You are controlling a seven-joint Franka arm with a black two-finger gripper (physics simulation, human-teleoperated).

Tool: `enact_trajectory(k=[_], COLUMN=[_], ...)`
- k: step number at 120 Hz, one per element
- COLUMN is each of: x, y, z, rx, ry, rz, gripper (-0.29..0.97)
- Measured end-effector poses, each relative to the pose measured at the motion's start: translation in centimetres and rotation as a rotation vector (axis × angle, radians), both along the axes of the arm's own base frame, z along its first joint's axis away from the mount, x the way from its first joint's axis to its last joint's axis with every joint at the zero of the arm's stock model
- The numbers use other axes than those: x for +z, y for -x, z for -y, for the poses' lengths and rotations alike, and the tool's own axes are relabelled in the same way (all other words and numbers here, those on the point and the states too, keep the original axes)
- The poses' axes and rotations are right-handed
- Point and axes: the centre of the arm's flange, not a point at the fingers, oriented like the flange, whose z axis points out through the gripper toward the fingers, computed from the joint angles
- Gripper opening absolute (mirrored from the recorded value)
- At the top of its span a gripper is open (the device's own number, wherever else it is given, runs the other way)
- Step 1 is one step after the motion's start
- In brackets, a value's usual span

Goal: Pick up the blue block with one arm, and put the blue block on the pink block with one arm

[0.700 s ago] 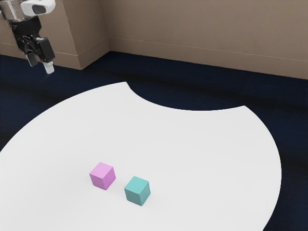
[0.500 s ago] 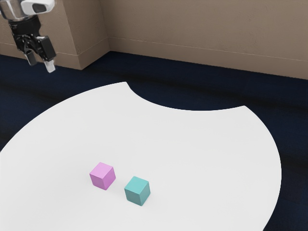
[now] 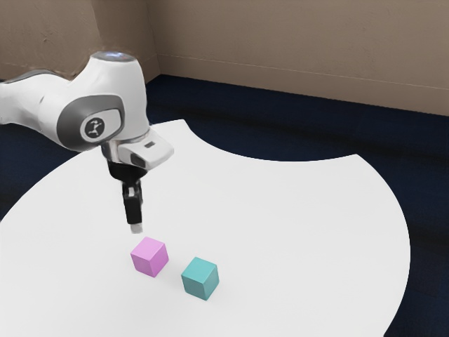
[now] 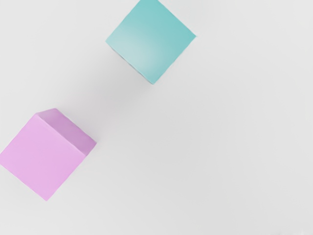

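Where the arm reaches: over the table, hand pointing straight down.
Gripper: hovering near pink block, empty; its opening cannot be told.
Blue block: beside pink, apart.

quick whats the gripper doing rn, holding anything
Black two-finger gripper: holding nothing, open or closed cannot be told. It hangs near the small pink cube; the small teal-blue cube sits untouched on the white table.

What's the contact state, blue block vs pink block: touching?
Apart. The wrist view shows a strip of bare table between the blue block and the pink block; the exterior view shows the same gap.
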Motion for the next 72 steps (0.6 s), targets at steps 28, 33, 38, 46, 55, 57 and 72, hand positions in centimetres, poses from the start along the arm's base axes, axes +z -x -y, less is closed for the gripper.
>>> enact_trajectory(k=[28,33,38,46,55,57,72], x=[-7.1,-7.1,-7.0,-6.9,-7.0,-7.3,-10.7], y=[-0.3,-0.3,-0.4,-0.6,-0.8,-0.9,-1.5], z=[3.9,4.6,5.1,5.4,5.7,5.8,6.5], rx=[-0.313,-0.359,-0.399,-0.45,-0.491,-0.501,-0.563], ry=[0.069,0.077,0.084,0.094,0.115,0.121,0.163], rz=[-0.005,0.011,0.025,0.044,0.055,0.052,0.014], gripper=[0.68,0.68,0.68,0.68,0.68,0.68,0.68])
